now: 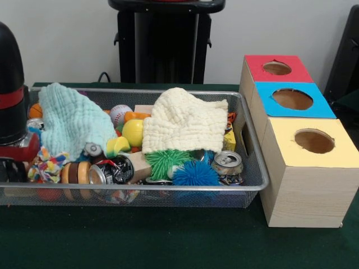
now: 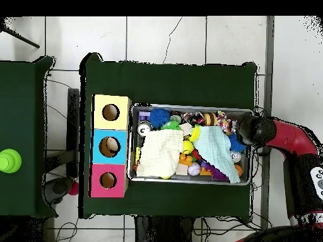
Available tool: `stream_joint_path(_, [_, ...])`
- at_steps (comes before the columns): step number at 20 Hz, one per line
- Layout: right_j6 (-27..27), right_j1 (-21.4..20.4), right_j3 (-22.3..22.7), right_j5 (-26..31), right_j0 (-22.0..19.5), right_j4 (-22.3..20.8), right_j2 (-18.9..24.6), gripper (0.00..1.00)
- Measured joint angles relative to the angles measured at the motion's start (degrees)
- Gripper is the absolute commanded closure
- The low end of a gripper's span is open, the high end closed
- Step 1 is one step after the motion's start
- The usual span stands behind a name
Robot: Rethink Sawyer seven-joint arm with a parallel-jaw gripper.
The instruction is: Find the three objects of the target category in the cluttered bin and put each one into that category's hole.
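Observation:
The wire mesh bin (image 1: 255, 168) is full of clutter; in the overhead view (image 2: 189, 107) it lies next to the boxes. A pale green cloth (image 1: 73, 120) and a cream cloth (image 1: 182, 126) cover much of it. No plush toy shows plainly; a small orange and black piece (image 1: 231, 117) peeks out at the cream cloth's right edge. The red-topped box's hole (image 1: 277, 68) is at the far end of the box row, also seen from overhead (image 2: 108, 180). My arm's black and red end (image 1: 11, 101) hangs over the bin's right end, overhead. The gripper is cut off at the picture's edge.
Green (image 1: 167, 161) and blue (image 1: 194, 175) spiky balls, a yellow ball (image 1: 133, 132), a baseball (image 1: 120, 114), crushed cans (image 1: 227, 162) and a toy burger lie in the bin. Blue-topped (image 1: 293, 99) and yellow-topped (image 1: 314, 141) boxes stand nearer than the red one.

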Motion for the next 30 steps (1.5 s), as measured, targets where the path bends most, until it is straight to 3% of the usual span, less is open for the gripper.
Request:
stream_joint_path(9, [0.0,-5.9,3.7,9.4,-0.1,4.0,0.1,1.00])
stream_joint_path(20, [0.0,-12.9,7.7,10.1,-0.1,7.1,0.4,1.00])
stream_joint_path(30, [0.0,-14.5,11.0,10.1,-0.1,14.0,2.1,1.00])
